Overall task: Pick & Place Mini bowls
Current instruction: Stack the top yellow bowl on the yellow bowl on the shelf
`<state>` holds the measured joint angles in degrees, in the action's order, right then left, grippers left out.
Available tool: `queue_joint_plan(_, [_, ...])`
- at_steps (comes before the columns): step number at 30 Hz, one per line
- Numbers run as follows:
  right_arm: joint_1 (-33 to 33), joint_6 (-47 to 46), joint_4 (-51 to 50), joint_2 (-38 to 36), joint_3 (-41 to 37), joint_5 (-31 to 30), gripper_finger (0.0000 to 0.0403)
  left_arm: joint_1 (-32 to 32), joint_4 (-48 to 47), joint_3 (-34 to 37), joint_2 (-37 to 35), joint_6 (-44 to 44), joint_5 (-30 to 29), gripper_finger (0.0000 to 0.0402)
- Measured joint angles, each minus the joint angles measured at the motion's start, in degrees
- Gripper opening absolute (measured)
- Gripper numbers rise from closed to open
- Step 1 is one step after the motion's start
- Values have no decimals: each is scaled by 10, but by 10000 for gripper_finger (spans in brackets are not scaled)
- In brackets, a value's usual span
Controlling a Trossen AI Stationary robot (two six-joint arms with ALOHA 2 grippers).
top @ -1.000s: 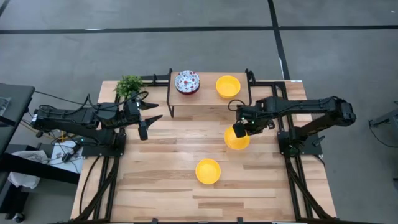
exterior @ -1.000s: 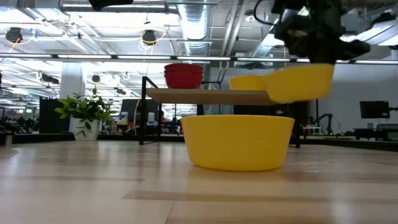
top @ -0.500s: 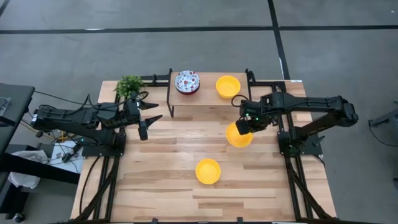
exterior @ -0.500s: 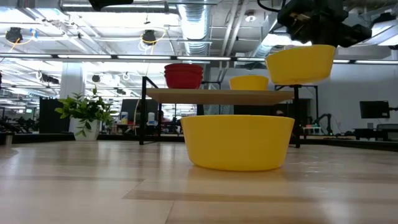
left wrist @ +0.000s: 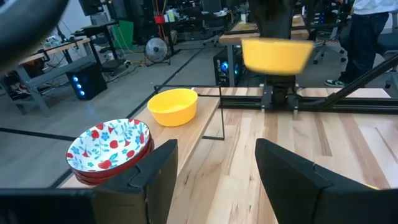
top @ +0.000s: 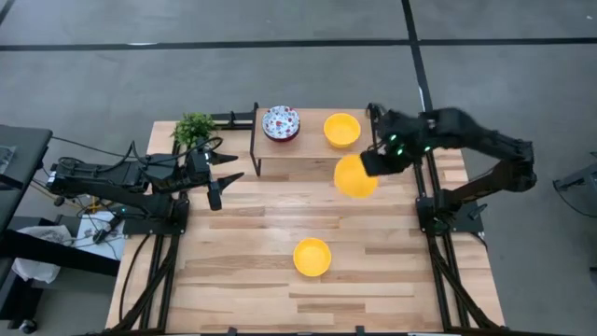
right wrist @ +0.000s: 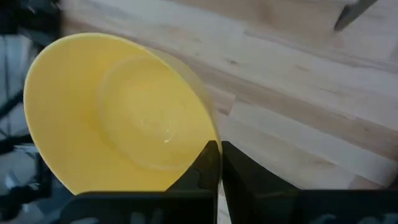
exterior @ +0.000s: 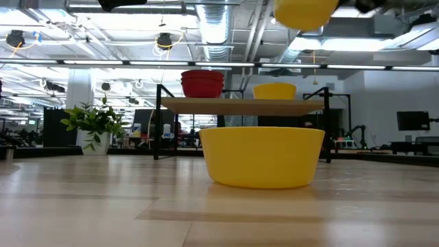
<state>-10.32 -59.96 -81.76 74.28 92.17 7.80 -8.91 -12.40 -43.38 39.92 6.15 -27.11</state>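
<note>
My right gripper is shut on a plain yellow mini bowl and carries it high above the table, just near of the shelf's right part. The bowl also shows in the low view and in the left wrist view. On the raised wooden shelf a stack of floral bowls and a second yellow bowl rest on their bases. A third yellow bowl sits on the table near its front. My left gripper hangs open at the table's left. My right gripper pinches the yellow bowl's rim between its two fingers, one finger on the inner wall and the other outside. It comes at the bowl from the table's right. The bowl is lifted clear, above shelf height.
A small green potted plant stands at the table's far left corner beside the shelf. The shelf's black frame legs stand on the far half of the table. Bare wood lies between the shelf and the near yellow bowl.
My right gripper has risen and moved toward the table's far edge and the shelf, still shut on the yellow bowl. The bowl, hanging tilted at about shelf height a second ago, is now well above the shelf top.
</note>
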Motion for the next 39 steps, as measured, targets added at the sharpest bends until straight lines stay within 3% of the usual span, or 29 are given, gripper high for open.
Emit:
queue_joint_plan(5, [-32,0,-82,10,98,-13,0,0,0,0,0,0,0,214])
queue_joint_plan(12, [-91,58,-82,54,191,-16,0,0,0,0,0,0,0,214])
queue_joint_plan(19, [-180,145,-82,137,264,56,0,0,0,0,0,-6,0,214])
queue_joint_plan(31, [-313,221,-82,220,311,87,0,0,0,0,0,-10,0,214])
queue_joint_plan(39, [-349,234,-83,240,304,88,0,0,0,0,0,-9,0,214])
